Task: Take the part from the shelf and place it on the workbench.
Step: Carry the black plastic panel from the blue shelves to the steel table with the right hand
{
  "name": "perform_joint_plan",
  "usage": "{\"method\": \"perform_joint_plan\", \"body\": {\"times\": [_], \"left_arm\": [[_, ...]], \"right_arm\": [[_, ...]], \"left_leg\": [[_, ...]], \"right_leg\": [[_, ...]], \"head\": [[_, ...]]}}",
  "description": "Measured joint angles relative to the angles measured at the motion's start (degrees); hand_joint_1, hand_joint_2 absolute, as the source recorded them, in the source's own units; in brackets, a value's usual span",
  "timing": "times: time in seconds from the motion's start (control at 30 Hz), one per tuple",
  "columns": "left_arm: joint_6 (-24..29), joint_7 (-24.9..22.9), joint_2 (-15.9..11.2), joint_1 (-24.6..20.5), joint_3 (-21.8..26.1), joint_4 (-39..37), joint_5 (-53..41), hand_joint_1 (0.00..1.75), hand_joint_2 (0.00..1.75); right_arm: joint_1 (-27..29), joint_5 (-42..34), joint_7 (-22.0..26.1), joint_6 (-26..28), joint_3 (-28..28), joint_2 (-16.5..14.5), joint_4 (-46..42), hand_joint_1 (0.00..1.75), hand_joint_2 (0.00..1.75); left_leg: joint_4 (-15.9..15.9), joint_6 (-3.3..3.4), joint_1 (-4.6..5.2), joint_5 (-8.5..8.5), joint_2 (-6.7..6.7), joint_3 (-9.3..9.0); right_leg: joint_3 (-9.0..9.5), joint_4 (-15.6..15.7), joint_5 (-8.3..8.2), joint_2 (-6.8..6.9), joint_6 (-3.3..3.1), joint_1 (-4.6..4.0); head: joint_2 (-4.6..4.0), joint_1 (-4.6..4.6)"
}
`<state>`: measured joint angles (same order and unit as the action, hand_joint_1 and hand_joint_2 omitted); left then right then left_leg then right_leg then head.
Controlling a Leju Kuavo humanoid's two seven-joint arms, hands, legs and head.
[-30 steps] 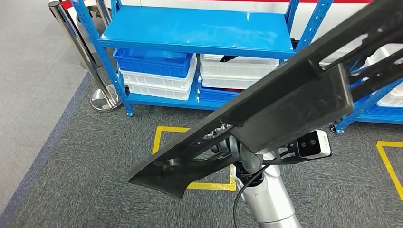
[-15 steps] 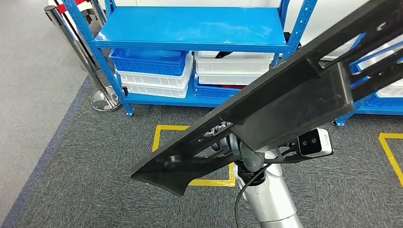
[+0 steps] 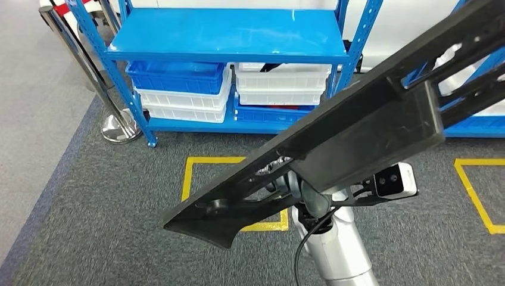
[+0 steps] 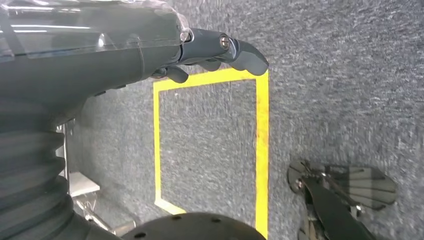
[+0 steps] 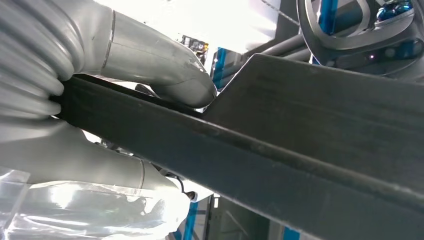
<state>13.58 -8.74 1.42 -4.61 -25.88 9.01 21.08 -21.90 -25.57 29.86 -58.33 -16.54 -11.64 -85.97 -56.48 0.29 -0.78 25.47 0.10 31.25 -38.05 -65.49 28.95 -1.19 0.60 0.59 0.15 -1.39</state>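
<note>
A long black flat part (image 3: 357, 131) slants across the head view from lower left to upper right, held up off the floor. My right hand (image 3: 296, 183) grips it from underneath near its middle. In the right wrist view the thick thumb (image 5: 165, 75) lies over the edge of the part (image 5: 300, 160), with the part wedged against the hand. My left hand (image 4: 150, 45) hangs over the carpet and holds nothing. Its dark fingers (image 4: 235, 50) are loosely extended.
A blue shelf (image 3: 226, 33) stands ahead with blue bins (image 3: 178, 76) and white bins (image 3: 280, 83) on its lower level. A chrome stanchion (image 3: 116, 125) stands to its left. Yellow floor squares (image 3: 196, 167) mark the grey carpet. Another blue rack (image 3: 476, 125) is at the right.
The whole picture has shifted: the shelf and the yellow square sit further left, so the camera has moved. The part stays in my right hand at the same slant.
</note>
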Motion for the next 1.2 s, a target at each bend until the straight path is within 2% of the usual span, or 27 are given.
{"method": "perform_joint_plan", "body": {"times": [0.07,0.1,0.13,0.17,0.23,0.3,0.37,0.43,0.5,0.57,0.6,0.63,0.67,0.73,0.77,0.83,0.9,0.97,1.03,1.07,1.1,1.13,1.17,1.2], "left_arm": [[0.0,0.3,0.0,0.1,0.0,0.0,0.0,0.0,1.75],[0.0,0.4,0.0,0.1,0.0,0.0,0.0,0.0,1.75],[0.0,0.5,0.0,0.1,0.0,0.0,0.0,0.0,1.75],[0.0,0.5,0.0,0.1,0.0,0.0,0.0,0.0,1.75],[0.0,0.6,0.0,0.1,0.0,0.0,0.0,0.0,1.75],[0.0,0.6,0.0,0.1,0.0,0.0,0.0,0.0,1.75],[0.0,0.6,0.0,0.0,0.0,0.0,0.0,0.0,1.75],[0.0,0.6,0.0,0.0,0.0,0.0,0.0,0.0,1.75],[0.0,0.6,0.0,0.0,0.0,0.0,0.0,0.0,1.75],[0.1,0.6,-0.1,0.1,0.0,0.0,0.2,0.0,1.75],[0.1,0.6,-0.1,0.1,0.0,0.0,0.3,0.0,1.75],[0.1,0.6,-0.1,0.2,0.0,0.0,0.3,0.0,1.75],[0.1,0.6,-0.1,0.2,0.0,0.0,0.4,0.0,1.75],[0.2,0.6,-0.2,0.3,0.0,0.0,0.4,0.0,1.75],[0.3,0.6,-0.2,0.3,0.0,0.0,0.4,0.0,1.75],[0.4,0.8,-0.4,0.2,0.0,0.0,0.4,0.0,1.75],[0.6,1.0,-0.3,0.0,0.0,0.0,0.4,0.0,1.75],[0.9,1.2,-0.2,0.0,0.0,0.0,0.4,0.0,1.75],[1.0,1.6,-0.2,0.1,0.0,0.0,0.4,0.0,1.75],[1.0,1.9,-0.2,0.2,0.0,0.0,0.4,0.0,1.75],[1.0,2.0,-0.2,0.2,0.0,0.0,0.4,0.0,1.75],[1.0,2.3,-0.2,0.2,0.0,0.0,0.5,0.0,1.75],[1.1,2.7,-0.2,0.2,0.0,0.0,0.5,0.0,1.75],[1.2,3.3,-0.2,0.1,0.0,0.0,0.7,0.0,1.75]], "right_arm": [[0.3,0.1,0.2,-0.1,0.1,0.1,0.1,1.75,1.75],[0.4,0.1,0.3,-0.1,0.1,0.1,0.1,1.75,1.75],[0.5,0.2,0.4,-0.2,0.2,0.2,0.1,1.75,1.75],[0.6,0.3,0.5,-0.3,0.3,0.2,0.1,1.75,1.75],[0.6,0.6,0.7,-0.3,0.4,0.2,0.1,1.75,1.75],[0.6,0.9,0.8,-0.3,0.6,0.2,0.1,1.75,1.75],[0.6,1.1,0.9,-0.3,0.9,0.2,0.1,1.75,1.75],[0.6,1.2,1.0,-0.3,1.2,0.2,0.1,1.75,1.75],[0.6,1.2,1.0,-0.4,1.3,0.1,0.1,1.75,1.75],[0.8,1.2,1.0,-0.5,1.4,0.0,0.1,1.75,1.75],[0.9,1.2,1.0,-0.6,1.5,0.0,0.1,1.75,1.75],[1.0,1.2,1.0,-0.7,1.5,0.0,0.1,1.75,1.75],[1.1,1.3,1.0,-0.7,1.6,0.0,0.1,1.75,1.75],[1.1,1.4,1.2,-0.9,1.7,0.0,0.1,1.75,1.75],[1.1,1.4,1.4,-0.9,1.8,0.0,0.1,1.75,1.75],[1.2,1.5,1.6,-1.0,2.0,0.0,0.1,1.75,1.75],[1.4,1.5,1.6,-1.0,2.4,0.0,-0.1,1.75,1.75],[1.4,1.6,1.6,-1.1,2.9,0.0,-0.5,1.75,1.75],[1.5,1.7,1.6,-1.1,3.3,0.0,-0.7,1.75,1.75],[1.7,1.7,1.6,-1.1,3.4,0.0,-0.7,1.75,1.75],[1.8,1.7,1.6,-1.1,3.5,0.0,-0.7,1.75,1.75],[2.0,1.7,1.6,-1.1,3.7,0.0,-0.7,1.75,1.75],[2.0,1.8,1.6,-1.1,3.8,0.0,-0.7,1.75,1.75],[2.0,1.8,1.6,-1.1,3.9,0.0,-0.8,1.75,1.75]], "left_leg": [[-0.1,0.16,0.03,-0.07,0.78,0.3],[-0.2,0.14,0.02,-0.06,1.19,0.4],[-0.3,0.09,0.0,-0.03,1.59,0.45],[-0.4,-0.02,-0.04,0.05,1.98,0.47],[-1.0,-0.62,0.02,0.45,2.62,0.55],[-1.7,-1.35,0.28,0.86,3.13,0.76],[-1.8,-1.92,0.36,0.97,3.83,0.75],[-2.5,-2.51,0.14,1.85,3.49,0.93],[-7.2,-2.91,-0.01,5.02,1.8,2.86],[-14.9,-2.96,0.01,8.64,0.68,6.2],[-17.5,-2.87,0.04,9.34,0.49,7.39],[-18.1,-2.68,0.07,8.88,0.39,7.66],[-16.4,-2.36,0.12,7.35,0.21,6.89],[-9.0,-1.42,0.28,3.39,-1.2,3.45],[-5.6,-1.02,0.37,2.14,-2.08,1.93],[-2.5,-0.65,0.61,1.72,-3.06,0.63],[-1.5,-0.52,0.54,1.32,-2.34,0.32],[-0.3,-0.13,0.2,0.56,-1.29,-0.1],[0.2,0.19,0.14,0.17,-0.1,-0.19],[0.2,0.27,0.17,0.15,0.47,-0.08],[0.1,0.26,0.19,0.18,1.03,0.03],[-0.1,0.21,0.19,0.24,1.59,0.11],[-0.2,0.12,0.17,0.34,2.12,0.14],[-0.4,-0.04,0.15,0.49,2.62,0.14]], "right_leg": [[-3.33,-7.2,3.2,0.48,0.37,0.19],[-4.17,-9.2,3.53,0.59,0.56,0.33],[-4.0,-9.0,2.8,0.78,0.72,0.5],[-2.72,-6.8,1.21,1.12,0.85,0.67],[1.2,0.7,-1.95,2.71,0.93,0.7],[3.09,4.8,-2.82,3.7,0.38,0.45],[2.85,5.0,-2.72,3.08,-0.5,0.24],[2.74,5.2,-2.97,2.32,-1.27,0.27],[2.65,5.3,-3.21,1.59,-1.92,0.35],[2.44,5.3,-3.34,0.71,-2.25,0.14],[2.37,5.3,-3.39,0.19,-2.32,0.0],[2.33,5.2,-3.42,-0.38,-2.37,-0.12],[2.35,5.2,-3.44,-1.0,-2.39,-0.23],[2.44,5.1,-3.51,-2.11,-2.32,-0.4],[2.4,5.1,-3.59,-2.6,-2.18,-0.41],[2.03,5.2,-3.95,-3.35,-1.6,-0.19],[1.8,5.4,-4.33,-4.0,-0.83,-0.03],[1.23,4.3,-3.29,-2.86,-0.25,-0.28],[-1.37,-1.3,0.06,-0.53,0.14,-0.31],[-3.1,-5.0,1.74,0.14,0.31,-0.15],[-4.48,-8.0,2.74,0.56,0.49,0.02],[-4.91,-9.1,2.63,0.8,0.64,0.18],[-4.17,-7.9,1.49,1.06,0.77,0.34],[-2.41,-4.7,-0.29,1.56,0.85,0.47]], "head": [[0.0,0.07],[0.0,0.07],[0.0,0.07],[0.0,0.07],[0.0,0.1],[0.0,0.05],[0.0,-0.01],[0.0,0.0],[0.0,-0.03],[0.0,-0.04],[0.0,-0.04],[0.0,-0.04],[0.0,-0.05],[0.0,-0.01],[0.0,0.01],[0.0,0.02],[0.0,-0.01],[0.0,0.17],[0.0,0.43],[0.0,0.51],[0.0,0.52],[0.0,0.52],[0.0,0.53],[0.0,0.54]]}}
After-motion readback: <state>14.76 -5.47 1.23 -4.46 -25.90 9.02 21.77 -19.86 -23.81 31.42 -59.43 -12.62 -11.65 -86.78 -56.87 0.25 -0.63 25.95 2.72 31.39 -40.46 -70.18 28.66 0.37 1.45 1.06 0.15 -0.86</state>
